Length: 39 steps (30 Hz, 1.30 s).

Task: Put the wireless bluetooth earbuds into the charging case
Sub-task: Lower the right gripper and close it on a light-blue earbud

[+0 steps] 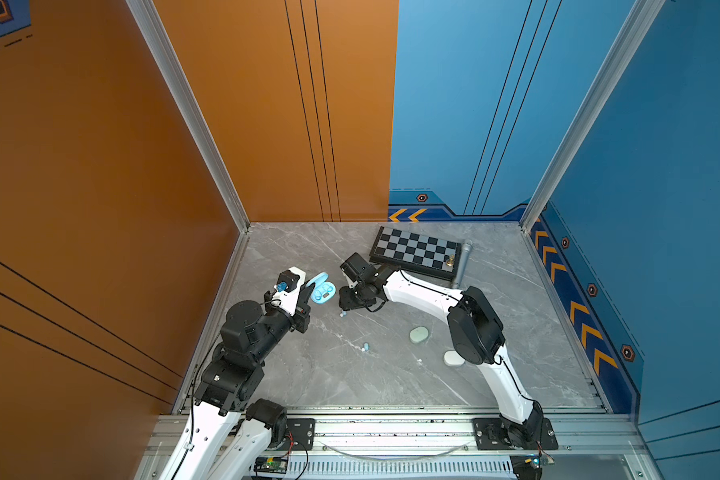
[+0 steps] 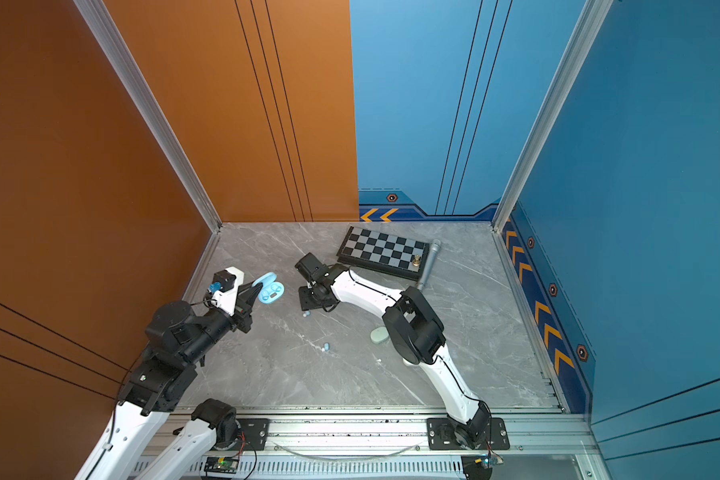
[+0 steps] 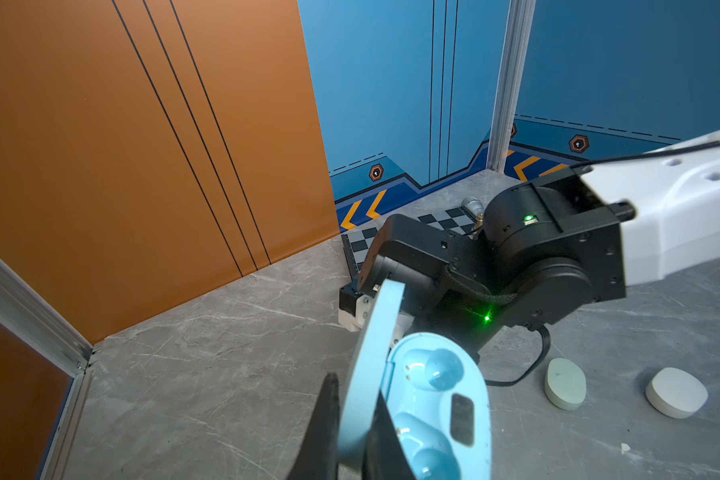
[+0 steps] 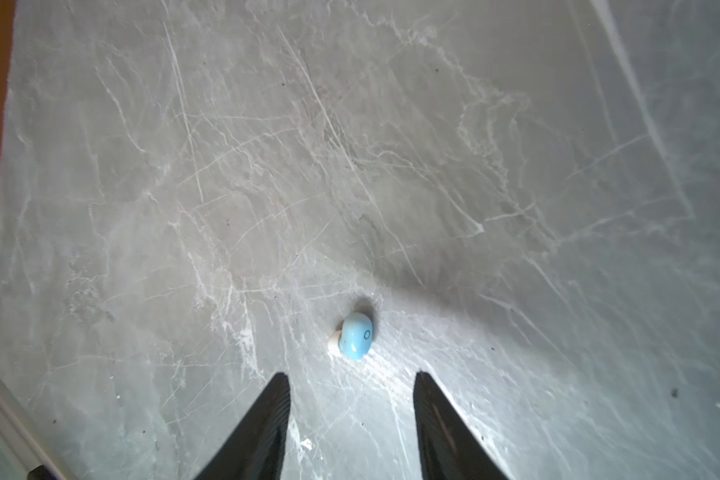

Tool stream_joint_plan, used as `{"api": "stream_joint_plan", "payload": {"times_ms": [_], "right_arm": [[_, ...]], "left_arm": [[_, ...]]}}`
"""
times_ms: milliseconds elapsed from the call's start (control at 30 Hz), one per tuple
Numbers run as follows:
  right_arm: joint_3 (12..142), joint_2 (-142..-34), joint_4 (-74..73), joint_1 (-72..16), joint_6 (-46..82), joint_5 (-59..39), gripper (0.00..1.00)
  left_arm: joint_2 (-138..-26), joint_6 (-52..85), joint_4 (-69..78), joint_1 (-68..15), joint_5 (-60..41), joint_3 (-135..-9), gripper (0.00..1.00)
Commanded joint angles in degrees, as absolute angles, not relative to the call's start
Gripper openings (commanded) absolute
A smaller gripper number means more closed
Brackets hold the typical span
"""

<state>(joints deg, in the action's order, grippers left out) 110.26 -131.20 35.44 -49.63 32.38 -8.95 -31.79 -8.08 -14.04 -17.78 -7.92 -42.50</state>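
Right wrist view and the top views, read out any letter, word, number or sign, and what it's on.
"O", a dark ring mark: on the light blue bean-shaped plastic earbud.
Orange chevrons, no words: on the dark blue band along the wall.
Nothing else is readable.

A grey marble-patterned bench top is walled by an orange panel with black vertical lines along the left edge and half the far edge, and by a blue panel along the other half and the right edge. Aluminium posts rise from both far corners. A dark blue band with orange chevrons skirts the blue panel's foot. An aluminium rail lines the near edge.
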Motion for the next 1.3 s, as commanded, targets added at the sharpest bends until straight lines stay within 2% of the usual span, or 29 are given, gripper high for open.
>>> {"api": "stream_joint_plan", "payload": {"times_ms": [0, 300, 933, 1267], "right_arm": [[114.6, -134.7, 41.1, -50.5, 31.8, -5.8, 0.48], [120.5, -139.4, 44.0, -51.8, 32.1, -2.0, 0.34], [123.8, -143.8, 46.7, -52.1, 31.7, -3.4, 0.21], [122.2, -141.1, 46.6, -50.7, 31.8, -3.5, 0.12]], "left_arm": [[-30.6, -7.9, -15.0, -17.4, -8.4, -41.8, 0.0], [-28.7, -8.7, -15.7, -17.2, -8.6, -40.6, 0.0], [-30.2, -12.3, -16.8, -17.0, -10.3, -41.3, 0.0], [-32.6, -12.5, -15.1, -17.1, -12.0, -41.1, 0.0]]}}
